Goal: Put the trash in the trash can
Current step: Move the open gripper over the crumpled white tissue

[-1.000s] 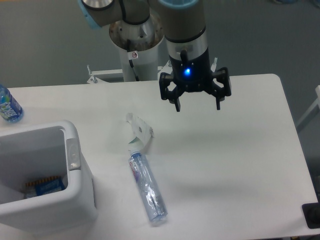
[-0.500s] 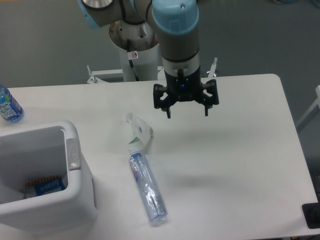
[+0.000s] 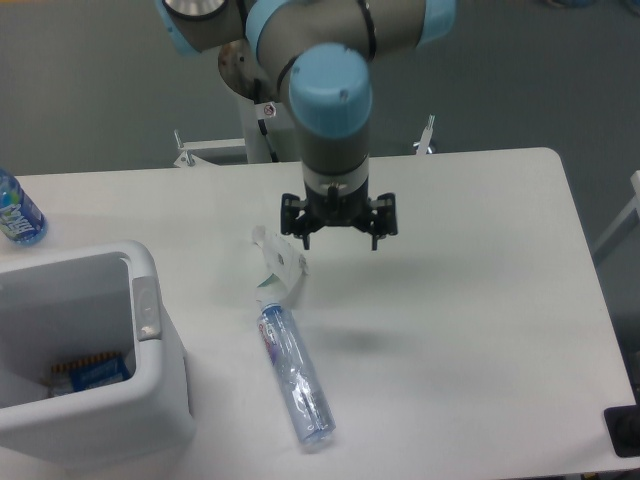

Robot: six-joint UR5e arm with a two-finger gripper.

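White tabletop [image 3: 470, 300] is filling most of the view, with grey floor showing behind it and the robot's pale pedestal [image 3: 268, 120] standing at the far edge. Over the middle of the table the arm is pointing straight down, and its gripper [image 3: 338, 222] is hanging with its two dark fingers spread wide, holding nothing. Just to the gripper's side, the crumpled white wrapper scrap [image 3: 278, 262] is lying on the table, partly curled up, and one finger is hanging well above the table, not touching it. Right below the scrap, the crushed clear plastic bottle [image 3: 294, 372] with the red-and-blue label is lying on its side, slanting toward the near edge, its top end just beside the scrap. Well apart from both, at the near corner, the big white trash can [image 3: 150, 330] is standing open, and something blue is lying at its bottom. A blue-labelled water bottle [image 3: 17, 212] is standing at the table's far side edge, beyond the can.
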